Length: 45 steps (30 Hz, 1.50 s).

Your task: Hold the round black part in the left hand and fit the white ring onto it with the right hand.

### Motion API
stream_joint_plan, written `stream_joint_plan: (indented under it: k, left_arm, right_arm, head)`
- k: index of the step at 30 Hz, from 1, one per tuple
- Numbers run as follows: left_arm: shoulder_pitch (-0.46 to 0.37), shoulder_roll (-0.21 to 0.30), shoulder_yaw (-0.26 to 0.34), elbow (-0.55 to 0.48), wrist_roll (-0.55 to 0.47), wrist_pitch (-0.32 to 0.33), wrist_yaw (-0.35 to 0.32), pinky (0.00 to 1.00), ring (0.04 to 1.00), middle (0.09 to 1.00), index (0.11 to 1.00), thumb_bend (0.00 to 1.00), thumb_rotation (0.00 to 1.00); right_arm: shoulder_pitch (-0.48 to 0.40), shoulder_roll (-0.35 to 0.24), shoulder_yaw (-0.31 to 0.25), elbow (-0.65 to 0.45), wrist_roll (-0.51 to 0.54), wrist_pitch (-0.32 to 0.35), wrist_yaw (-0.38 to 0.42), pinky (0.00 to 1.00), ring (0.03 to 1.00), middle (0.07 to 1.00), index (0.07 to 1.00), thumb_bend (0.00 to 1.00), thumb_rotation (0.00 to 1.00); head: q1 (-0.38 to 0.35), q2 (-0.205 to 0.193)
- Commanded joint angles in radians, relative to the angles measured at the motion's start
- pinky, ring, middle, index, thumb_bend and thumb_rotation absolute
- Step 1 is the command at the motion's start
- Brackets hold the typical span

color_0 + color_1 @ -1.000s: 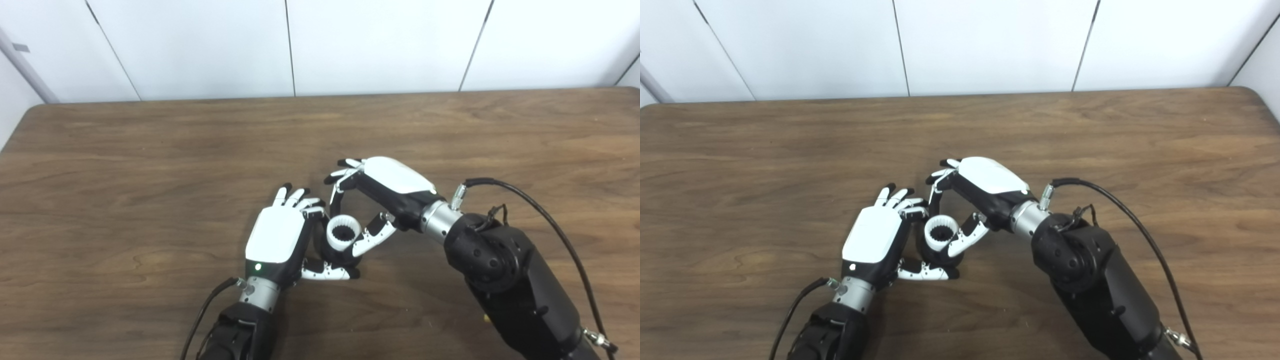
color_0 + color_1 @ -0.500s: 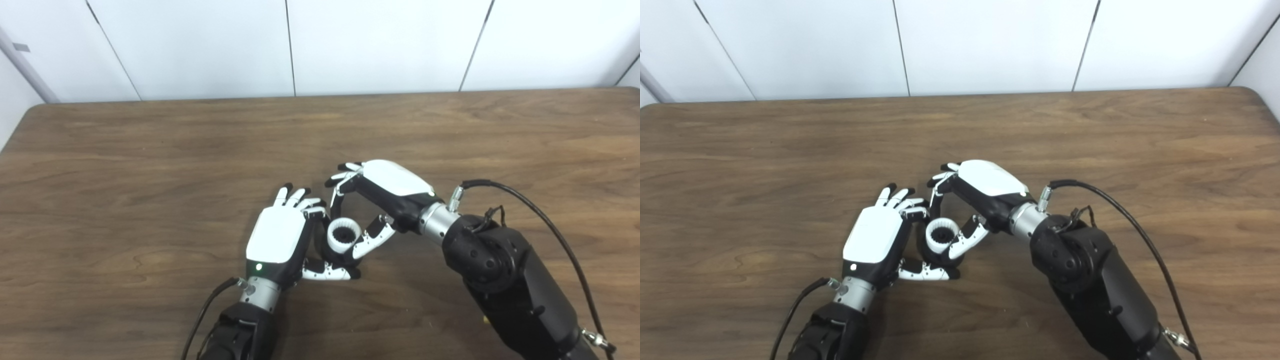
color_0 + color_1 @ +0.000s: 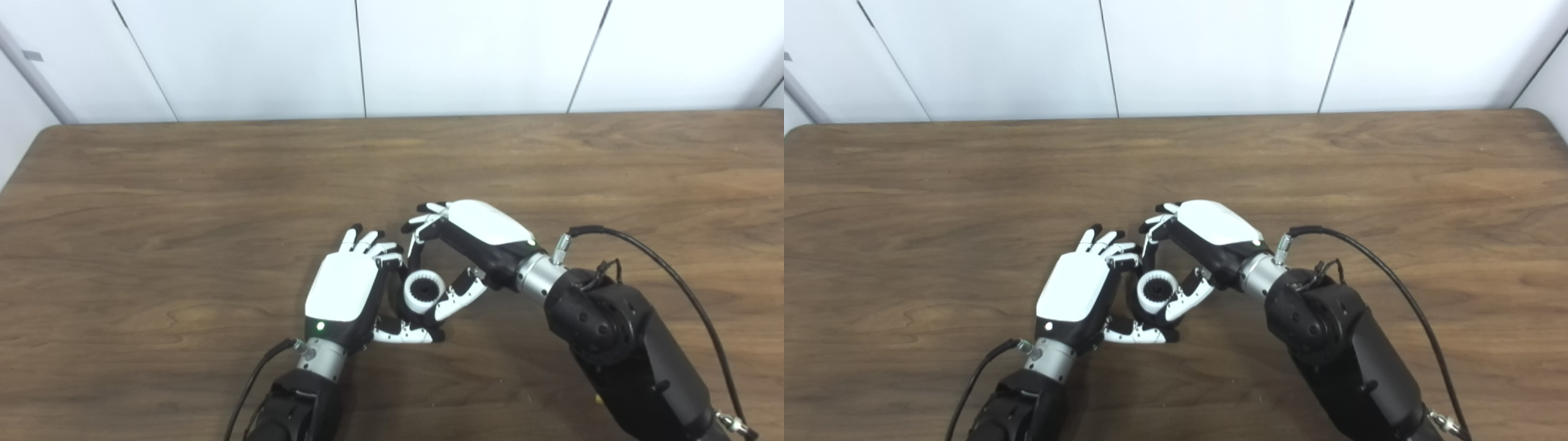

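My left hand point(image 3: 343, 294) lies near the table's front middle, its fingers and thumb shut around a round black part point(image 3: 409, 311) that is mostly hidden. A white ring point(image 3: 413, 296) with a toothed dark centre sits on top of that part. My right hand point(image 3: 481, 236) comes in from the right and arches over it, thumb against the ring's right side and fingers curled down on its far side. In the right eye view the ring point(image 3: 1146, 296) shows between both hands.
The brown wooden table point(image 3: 184, 184) stretches to a white panelled wall at the back. A black cable point(image 3: 674, 275) loops out from my right forearm. No other loose objects are in view.
The whole picture has shifted slightly, so the camera moved. The white ring looks lower and flatter on the black part, and my right hand has come down a little with it.
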Motion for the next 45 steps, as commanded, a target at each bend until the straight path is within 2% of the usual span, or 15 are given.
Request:
stream_joint_plan:
  k: [1,10,11,12,14,16,35,45]
  left_arm:
    - [0.000,-0.008,-0.017,0.016,0.006,-0.008,-0.028,1.00,0.903,0.782,0.486,0.52,0.06]
    - [-0.003,-0.010,-0.015,0.022,0.003,-0.008,-0.027,1.00,0.900,0.783,0.486,0.52,0.06]
    - [-0.003,-0.010,-0.016,0.022,0.004,-0.008,-0.028,1.00,0.899,0.783,0.486,0.52,0.06]
    - [-0.003,-0.010,-0.016,0.022,0.006,-0.007,-0.028,1.00,0.900,0.784,0.486,0.52,0.06]
    - [-0.003,-0.009,-0.017,0.021,0.009,-0.006,-0.029,1.00,0.900,0.785,0.486,0.52,0.06]
    - [-0.003,-0.009,-0.017,0.020,0.010,-0.005,-0.030,1.00,0.901,0.785,0.486,0.52,0.06]
    - [-0.002,-0.007,-0.016,0.021,0.007,-0.006,-0.032,1.00,0.904,0.784,0.486,0.52,0.06]
    - [-0.002,0.003,-0.010,0.018,0.001,-0.011,-0.032,1.00,0.912,0.788,0.485,0.53,0.06]
  right_arm:
    - [-0.023,0.004,-0.009,-0.008,0.006,-0.036,-0.029,1.00,0.962,0.846,0.486,0.53,0.15]
    - [-0.028,-0.005,-0.011,-0.004,-0.009,-0.047,-0.023,1.00,0.960,0.855,0.493,0.52,0.16]
    - [-0.030,-0.006,-0.012,-0.003,-0.012,-0.048,-0.023,1.00,0.960,0.856,0.558,0.78,0.23]
    - [-0.031,-0.006,-0.012,-0.004,-0.016,-0.046,-0.020,1.00,0.960,0.857,0.582,0.87,0.26]
    - [-0.035,-0.006,-0.012,-0.006,-0.022,-0.041,-0.011,1.00,0.965,0.861,0.606,0.95,0.28]
    - [-0.037,-0.007,-0.013,-0.007,-0.024,-0.041,-0.008,1.00,0.969,0.863,0.618,0.97,0.29]
    - [-0.037,-0.001,-0.032,-0.015,-0.030,-0.032,-0.001,1.00,0.983,0.879,0.616,0.99,0.30]
    - [-0.032,-0.051,-0.114,-0.065,-0.003,-0.021,0.016,1.00,0.996,0.894,0.609,0.96,0.29]
  head:
    - [0.000,0.001]
    - [-0.002,0.000]
    - [-0.002,0.000]
    - [-0.002,0.000]
    - [-0.002,0.000]
    - [-0.002,0.000]
    - [-0.005,0.000]
    - [-0.014,-0.002]
